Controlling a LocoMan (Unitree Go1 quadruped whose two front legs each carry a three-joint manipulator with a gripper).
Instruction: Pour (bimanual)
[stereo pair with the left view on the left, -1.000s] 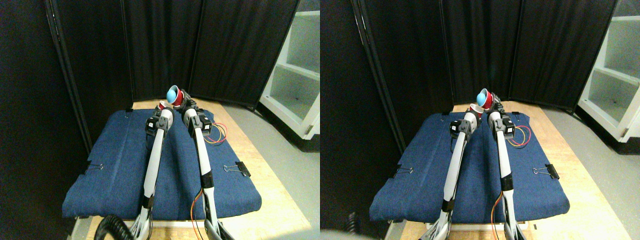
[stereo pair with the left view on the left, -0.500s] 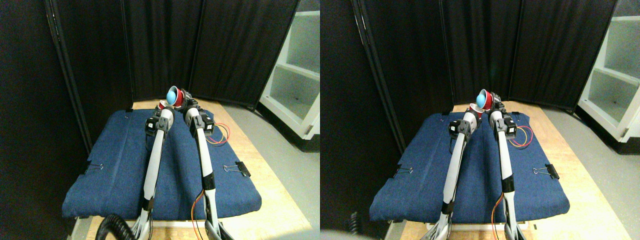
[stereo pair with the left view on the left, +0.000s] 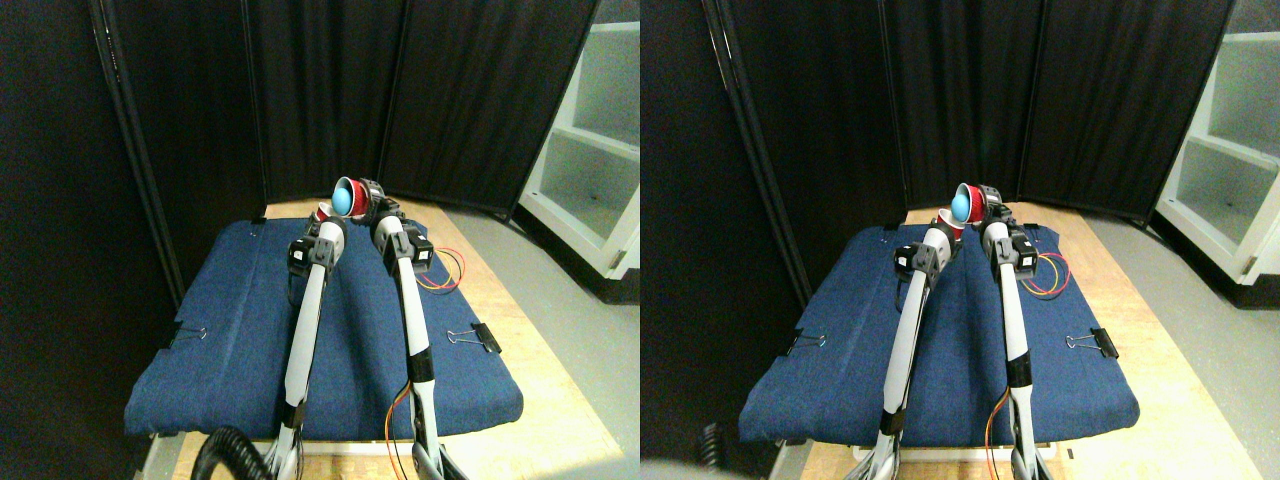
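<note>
Near the far edge of the table (stereo pair with the left view on the left: 520, 345), the right end effector (stereo pair with the left view on the left: 366, 196) holds a red cup (stereo pair with the left view on the left: 346, 197) tipped on its side, its round mouth facing left and a smooth blue ball (stereo pair with the left view on the left: 342, 201) sitting in the opening. Just below and left, a second red cup (stereo pair with the left view on the left: 323, 212) sits at the left end effector (stereo pair with the left view on the left: 326, 220); its rim barely shows. I cannot tell how either end effector's jaws stand. Both limbs are slim, pale tubes with dark blocky joints. A soft blue cloth (stereo pair with the left view on the left: 220, 330) covers the wooden table, pinned by a black binder clip (stereo pair with the left view on the left: 484, 338) at its right edge. Looped red and yellow wires (stereo pair with the left view on the left: 440, 270) lie beside the right limb.
</note>
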